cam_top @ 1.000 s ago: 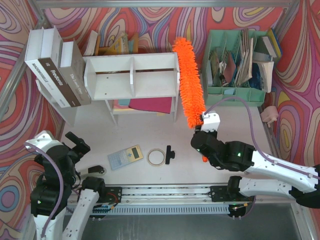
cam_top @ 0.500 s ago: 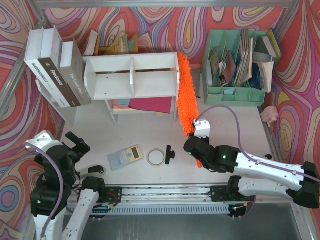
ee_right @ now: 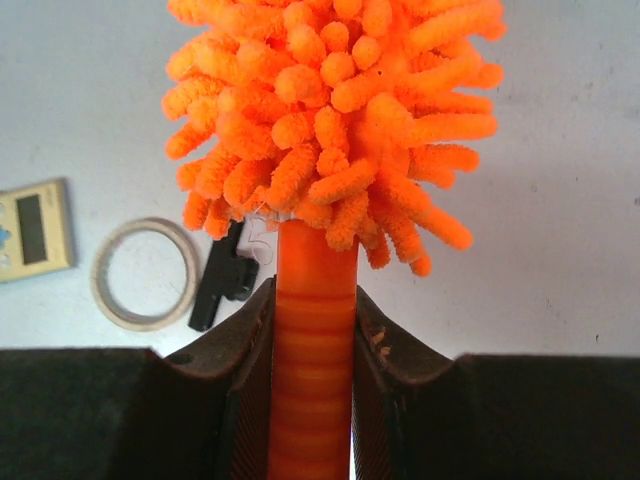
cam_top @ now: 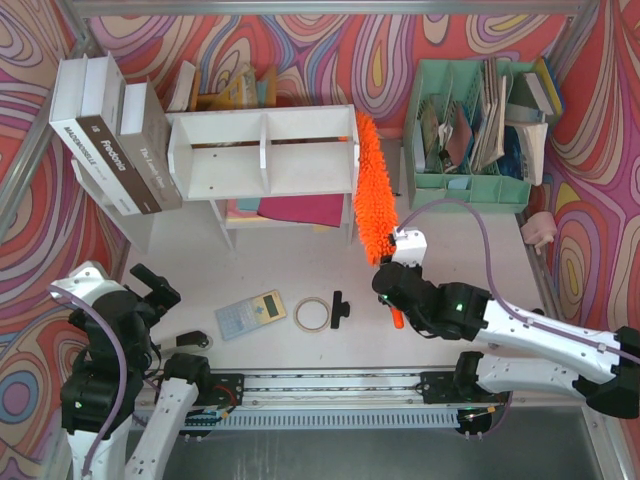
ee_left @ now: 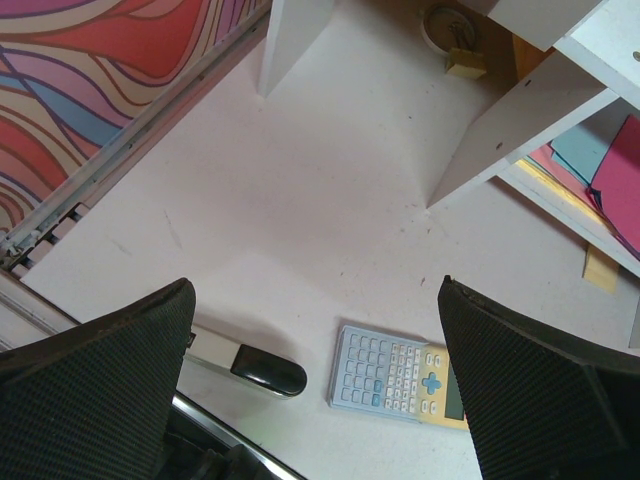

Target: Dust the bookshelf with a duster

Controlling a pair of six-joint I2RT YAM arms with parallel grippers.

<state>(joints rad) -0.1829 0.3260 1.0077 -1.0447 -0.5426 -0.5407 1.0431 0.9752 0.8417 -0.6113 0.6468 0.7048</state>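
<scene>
**Desk:** Where is the duster (cam_top: 372, 190) in this shot?

**Arm:** In my right tool (cam_top: 400, 272), which is clamped tight on the short orange handle. The wrist view shows both fingers (ee_right: 242, 345) pressed to its sides. The fluffy orange head runs away from me along the right end of the white bookshelf (cam_top: 262, 150). It seems to touch the side panel, and its tip is near the shelf's back corner.

**Desk:** And your left tool (cam_top: 150, 288)?

**Arm:** Spread wide and gripping nothing. It hangs above the tabletop (ee_left: 300, 170) at the near left, well apart from the shelf, with a calculator (ee_left: 398, 363) lying below it.

**Desk:** Anything else in frame?

**Arm:** A tape ring (cam_top: 312, 314) and a black clip (cam_top: 339, 308) lie side by side on the tabletop between my arms. A green paper organizer (cam_top: 470, 188), stuffed with papers, stands just right of the duster's head.
</scene>
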